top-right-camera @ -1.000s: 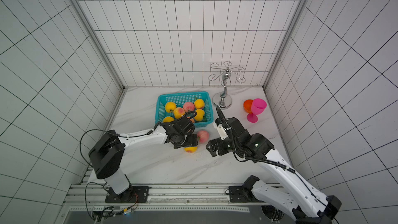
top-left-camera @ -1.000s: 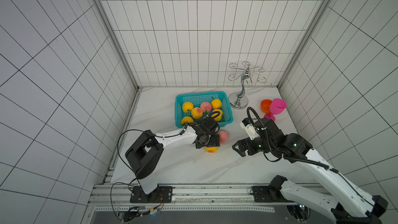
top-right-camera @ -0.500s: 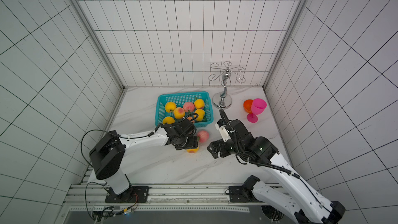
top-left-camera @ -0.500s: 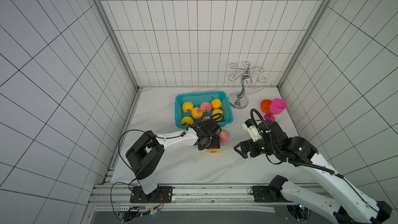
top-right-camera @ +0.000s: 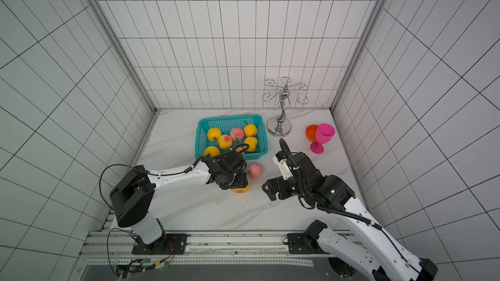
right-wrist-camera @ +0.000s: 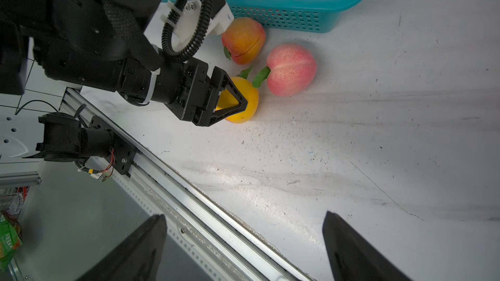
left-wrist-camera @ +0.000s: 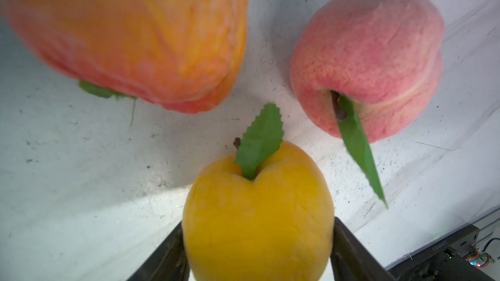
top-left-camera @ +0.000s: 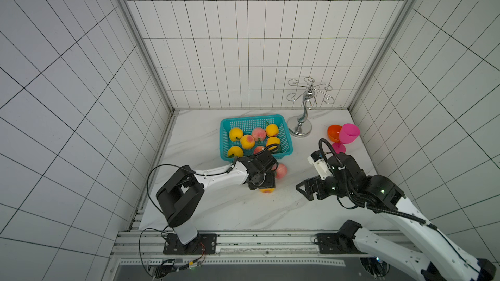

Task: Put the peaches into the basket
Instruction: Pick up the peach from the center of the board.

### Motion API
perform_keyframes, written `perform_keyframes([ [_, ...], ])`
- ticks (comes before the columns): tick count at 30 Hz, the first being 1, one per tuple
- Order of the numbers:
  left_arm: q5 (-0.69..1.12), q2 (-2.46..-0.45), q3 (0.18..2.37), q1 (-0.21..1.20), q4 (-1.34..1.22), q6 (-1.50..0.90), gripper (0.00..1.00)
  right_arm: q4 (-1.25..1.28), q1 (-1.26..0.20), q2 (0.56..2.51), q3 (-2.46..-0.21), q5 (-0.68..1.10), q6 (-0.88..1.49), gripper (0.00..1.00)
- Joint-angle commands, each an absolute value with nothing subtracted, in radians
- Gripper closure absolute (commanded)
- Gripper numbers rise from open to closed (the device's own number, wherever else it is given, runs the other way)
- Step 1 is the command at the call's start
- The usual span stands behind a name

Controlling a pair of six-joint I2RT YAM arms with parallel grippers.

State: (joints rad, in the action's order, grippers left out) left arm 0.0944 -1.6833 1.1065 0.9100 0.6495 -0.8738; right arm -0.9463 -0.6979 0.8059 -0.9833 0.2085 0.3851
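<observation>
Turquoise mesh marks the basket (top-left-camera: 251,119), which stands toward the back of the white bench (top-left-camera: 216,212) in both top views, with seven peaches (top-left-camera: 247,141) showing inside it. My left tool (top-left-camera: 264,185) reaches low just in front of the basket's near wall, and a yellow peach (top-left-camera: 267,191) peeks out under it. A pink peach (top-left-camera: 281,171) lies on the bench just beside it, outside the basket. My right tool (top-left-camera: 303,191) hangs over the bench to the right of these, apart from the fruit. A chrome stand (top-left-camera: 300,128) and two goblets (top-left-camera: 349,133) stand to the right of the basket.

From the left wrist, my two dark fingers (left-wrist-camera: 167,255) press on opposite sides of the yellow peach, so that tool is closed on it. The pink peach and an orange-red peach (left-wrist-camera: 135,31) lie beyond it on the bench.

From the right wrist, the yellow peach is down at the bench surface in my left tool's grip; I cannot tell whether it rests there or is just lifted. The orange-red peach lies just beside the basket's outer wall. My right tool's fingers (right-wrist-camera: 146,250) stand wide apart with nothing between them.
</observation>
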Motion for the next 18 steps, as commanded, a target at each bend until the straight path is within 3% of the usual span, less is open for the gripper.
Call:
perform_keyframes([
  [1, 0.07, -1.624, 1.134, 0.919, 0.684, -0.883, 0.3, -0.973, -0.69, 0.798, -0.969, 0.197, 0.393, 0.06],
  [18, 0.076, -1.596, 1.443, 0.894, 0.867, -0.792, 0.3, -0.922, -0.687, 0.86, -1.0, 0.198, 0.375, 0.06],
])
